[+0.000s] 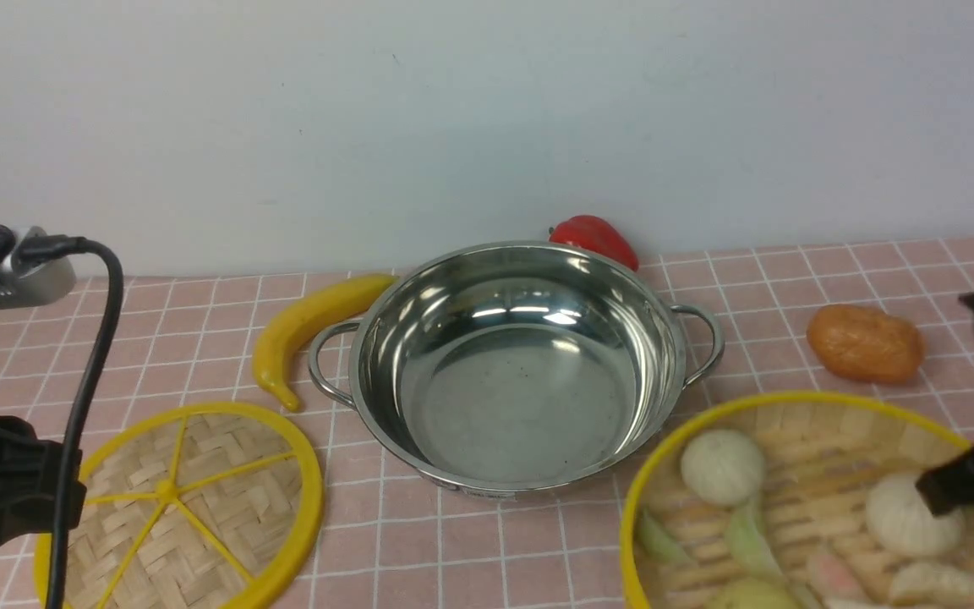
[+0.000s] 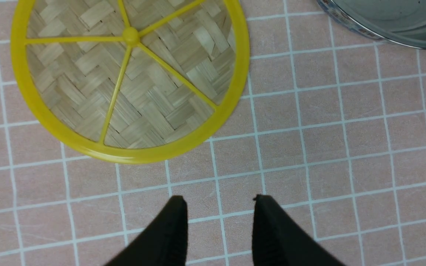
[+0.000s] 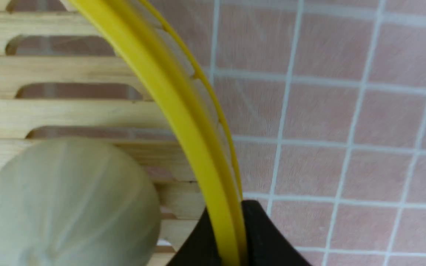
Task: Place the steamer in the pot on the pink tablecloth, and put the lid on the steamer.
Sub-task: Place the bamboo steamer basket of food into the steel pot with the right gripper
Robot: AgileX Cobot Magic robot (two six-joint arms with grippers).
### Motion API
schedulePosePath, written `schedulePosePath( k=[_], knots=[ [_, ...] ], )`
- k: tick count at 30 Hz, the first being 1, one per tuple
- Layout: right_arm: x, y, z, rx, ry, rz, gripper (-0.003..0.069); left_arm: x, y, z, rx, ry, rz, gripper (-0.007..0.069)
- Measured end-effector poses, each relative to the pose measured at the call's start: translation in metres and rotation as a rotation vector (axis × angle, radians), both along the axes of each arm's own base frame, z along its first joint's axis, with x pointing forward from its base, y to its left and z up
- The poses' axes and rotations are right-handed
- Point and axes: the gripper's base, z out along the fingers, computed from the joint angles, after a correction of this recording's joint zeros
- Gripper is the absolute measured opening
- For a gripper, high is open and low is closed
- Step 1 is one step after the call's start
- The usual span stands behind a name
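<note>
Nearest, the right gripper [image 3: 230, 212] pinched the yellow rim of the steamer [image 1: 757, 399], and the pot [image 1: 517, 372] sat empty beyond.
Its two black fingers were closed on the rim, one inside the basket and one outside, beside a white bun [image 3: 68, 203] on the slats. The steamer hung in the air over the near right of the pink tablecloth [image 1: 470, 550], just beside the pot and not in it. At the near left the lid [image 1: 178, 507] lay flat on the cloth, and the left gripper [image 2: 218, 207] hung near its edge with its jaws apart, holding nothing. Farther back, a banana [image 1: 309, 326] lay against the pot's left handle, an orange-brown lump [image 1: 865, 342] lay to the right, and a red pepper [image 1: 595, 237] was by the wall.
</note>
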Motion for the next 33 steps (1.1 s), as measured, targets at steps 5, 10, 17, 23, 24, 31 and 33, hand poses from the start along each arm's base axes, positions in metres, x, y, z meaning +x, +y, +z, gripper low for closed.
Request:
schedulePosePath(
  k=[5,10,17,23,24,31,33],
  knots=[
    [0.035,0.023,0.055,0.101,-0.144,0.048,0.0050,0.000,0.000,0.000,0.000,0.000,0.000,0.0243],
    [0.094,0.075,0.073,0.132,-0.212,0.138,0.0050,0.000,0.000,0.000,0.000,0.000,-0.001,0.0243],
    [0.173,0.141,0.034,0.165,-0.211,0.191,0.0050,0.000,0.000,0.000,0.001,0.000,-0.001,0.0243],
    [0.205,0.158,-0.018,0.115,-0.161,0.199,0.0050,0.000,0.000,0.000,0.001,0.000,-0.001,0.0243],
    [0.208,0.158,-0.025,0.095,-0.155,0.201,0.0050,0.000,0.000,0.000,0.001,-0.001,-0.001,0.0243],
    [0.215,0.159,-0.056,0.041,-0.106,0.202,0.0050,0.001,0.000,0.000,0.002,-0.010,0.001,0.0243],
    [0.216,0.160,-0.060,0.048,-0.107,0.201,0.0050,0.001,0.000,0.001,0.002,-0.015,0.002,0.0243]
  ],
)
